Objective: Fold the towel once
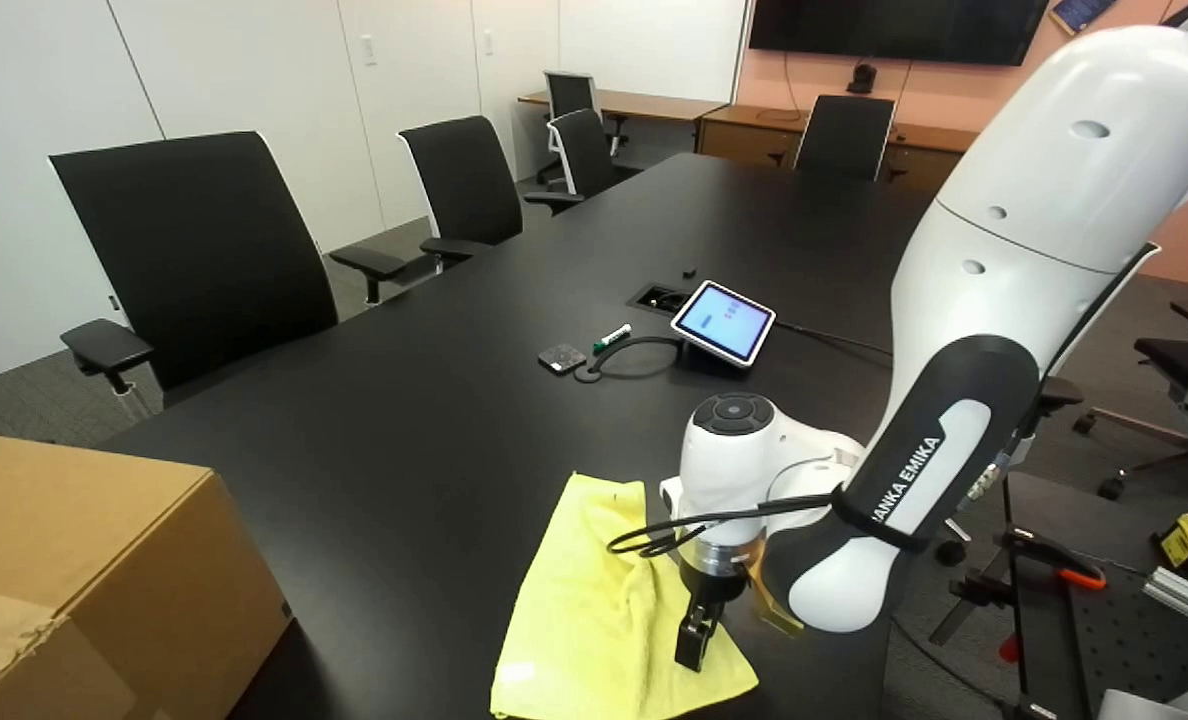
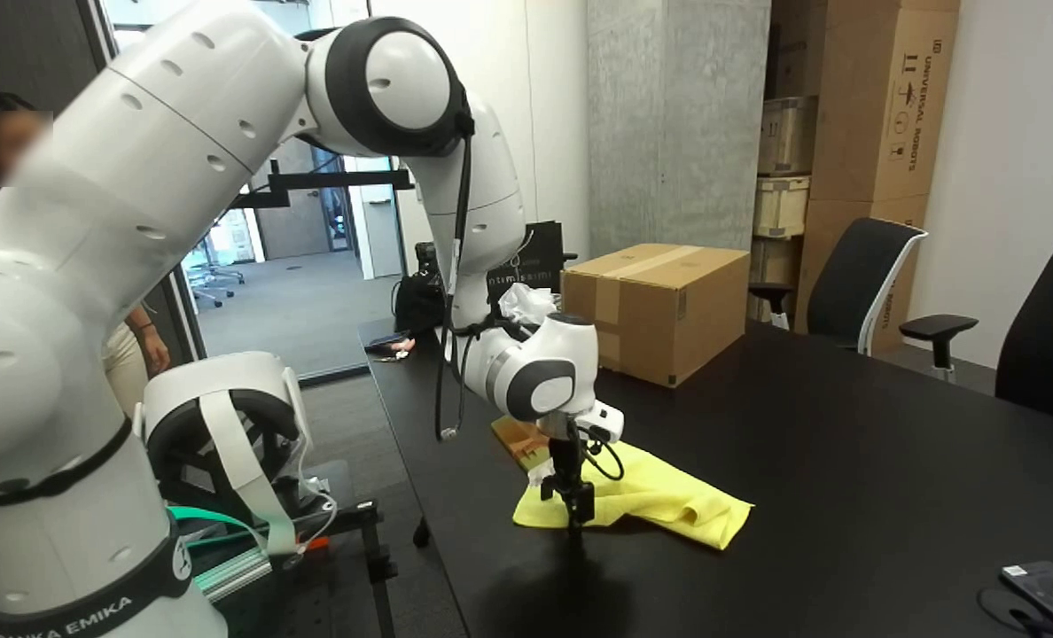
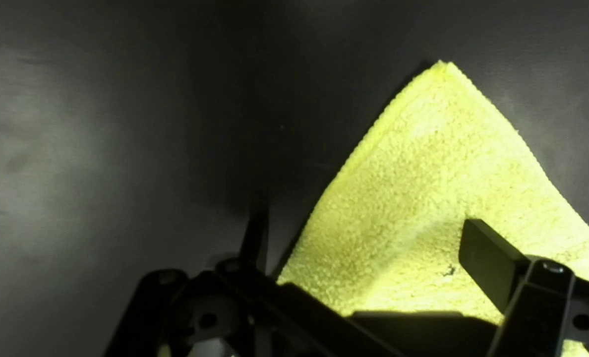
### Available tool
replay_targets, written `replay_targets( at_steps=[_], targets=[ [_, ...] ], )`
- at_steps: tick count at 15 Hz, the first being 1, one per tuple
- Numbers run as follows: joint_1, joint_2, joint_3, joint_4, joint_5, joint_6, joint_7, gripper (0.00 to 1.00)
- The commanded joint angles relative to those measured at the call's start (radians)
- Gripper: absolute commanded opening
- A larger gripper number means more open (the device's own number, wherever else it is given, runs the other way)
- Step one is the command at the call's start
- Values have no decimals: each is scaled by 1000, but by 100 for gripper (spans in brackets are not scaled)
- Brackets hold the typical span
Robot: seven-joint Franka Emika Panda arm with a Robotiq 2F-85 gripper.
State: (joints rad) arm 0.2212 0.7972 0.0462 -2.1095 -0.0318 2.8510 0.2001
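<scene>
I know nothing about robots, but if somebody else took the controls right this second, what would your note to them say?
Pincer: open, astride one edge of the towel near a corner, holding nothing. Whether it touches the cloth, I can't tell.
Towel: lying rumpled on the black table.
Done: pincer lined up at the edge; no neat, finished fold shows.
Left: probably close on that edge, lift it, lay it over the rest once, then let go.
</scene>
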Motion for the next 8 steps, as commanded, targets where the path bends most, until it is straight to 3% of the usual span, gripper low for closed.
replay_targets(
  at_steps=[1,5,6,8],
  targets=[
    [16,9,-7,-13,5,32,-19,100],
    [19,10,-11,-17,3,39,-21,100],
    [20,14,-12,-14,3,41,-21,75],
    [22,0,-12,-22,3,41,-21,71]
  ],
)
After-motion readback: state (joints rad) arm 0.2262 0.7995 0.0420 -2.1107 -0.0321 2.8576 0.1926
